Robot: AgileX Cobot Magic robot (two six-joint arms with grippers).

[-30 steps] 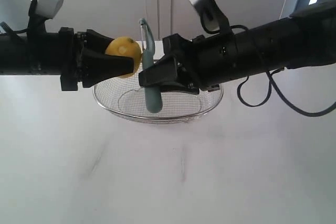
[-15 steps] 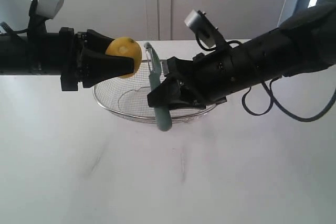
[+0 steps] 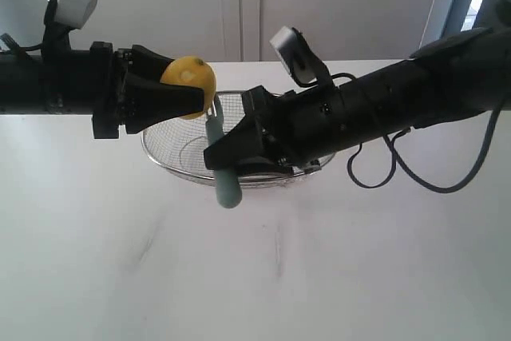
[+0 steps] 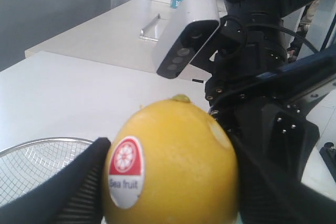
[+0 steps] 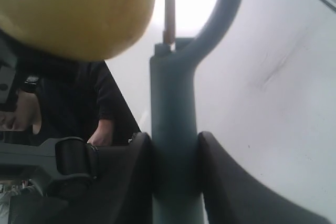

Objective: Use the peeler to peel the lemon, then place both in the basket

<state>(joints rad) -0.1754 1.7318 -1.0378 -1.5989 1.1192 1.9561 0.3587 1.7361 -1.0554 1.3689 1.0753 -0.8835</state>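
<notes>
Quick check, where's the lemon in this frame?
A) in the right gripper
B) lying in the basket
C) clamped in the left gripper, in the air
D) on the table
C: the lemon sits between the fingers of the left gripper, raised off the table and not lying in the basket, while the right gripper holds the peeler by its handle.

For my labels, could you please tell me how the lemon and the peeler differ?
The lemon is round and yellow; the peeler is slim and teal. The lemon sits in the left pincer, the peeler in the right pincer. The lemon is higher; the peeler's handle hangs below it. Both are held aloft, neither in the basket.
</notes>
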